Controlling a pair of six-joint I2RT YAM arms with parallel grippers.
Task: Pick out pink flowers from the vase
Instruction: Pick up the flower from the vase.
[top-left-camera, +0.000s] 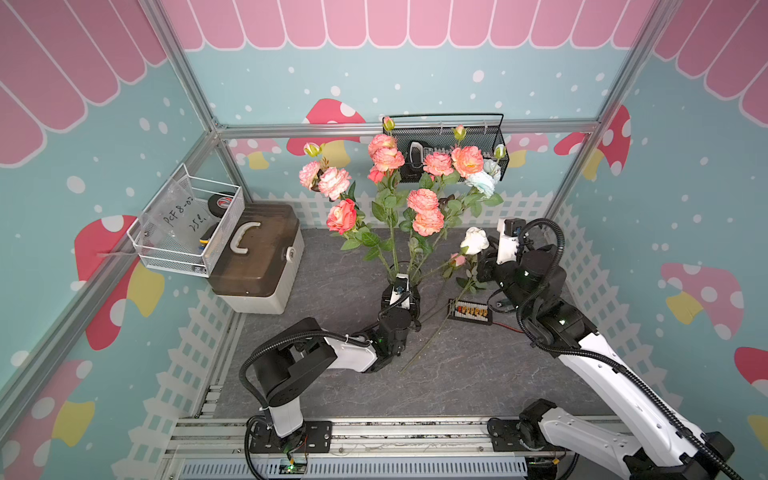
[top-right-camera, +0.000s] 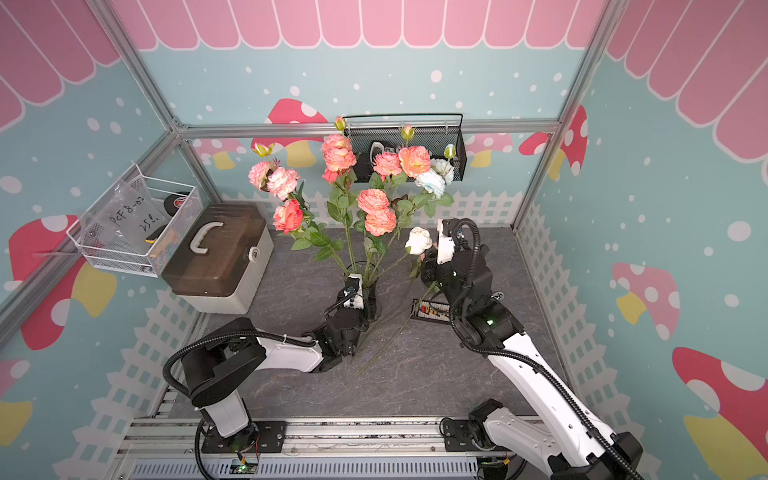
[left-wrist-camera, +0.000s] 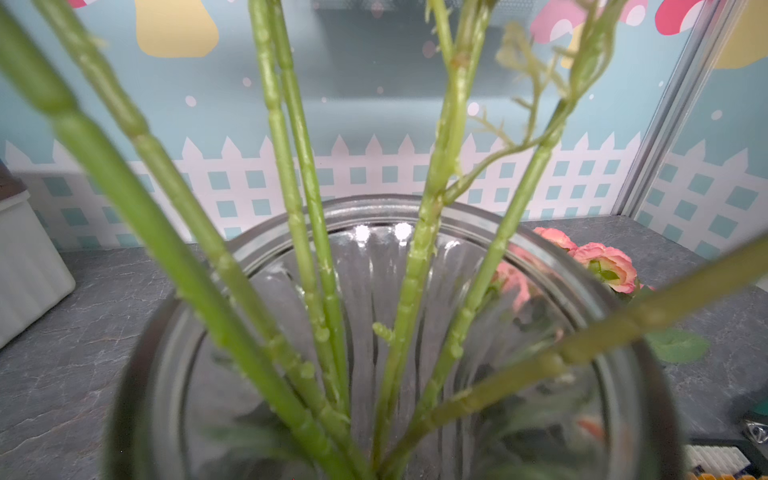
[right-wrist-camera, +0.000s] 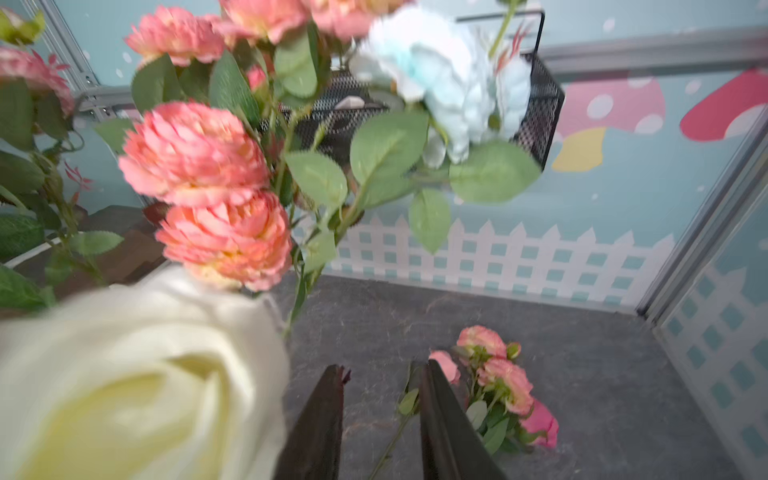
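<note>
Top views: the vase (top-right-camera: 372, 296) stands approx mid-surface (top-left-camera: 478, 374). Most pink flowers (top-left-camera: 423, 200) are upright in it, heads fanned toward 12 o'clock. The pale blue blooms (top-left-camera: 482, 183) sit at 1 o'clock of the bunch. The white rose (top-left-camera: 475, 240) leans out toward 2 o'clock.

My left pincer (top-left-camera: 400, 296) is on the vase's 6 o'clock side, closed on the glass. Its fingers are hidden under the wrist. In the left wrist view the vase rim (left-wrist-camera: 365, 205) fills the frame, w/ several green stems crossing inside.

My right pincer (right-wrist-camera: 384, 370) is at approx 2 o'clock of the vase, just beside the white rose (right-wrist-camera: 137, 374). Its fingers are apart w/ nothing clamped. Bare surface shows btwn them, and one thin stem lies below the gap.

A loose pink sprig (right-wrist-camera: 505, 382) lies flat on the surface at 3 o'clock of the vase. Its heads are near my right pincer and its long stems trail toward 6 o'clock. A box (top-left-camera: 257, 257) w/ a handle sits at 9 o'clock, well apart from the vase.
</note>
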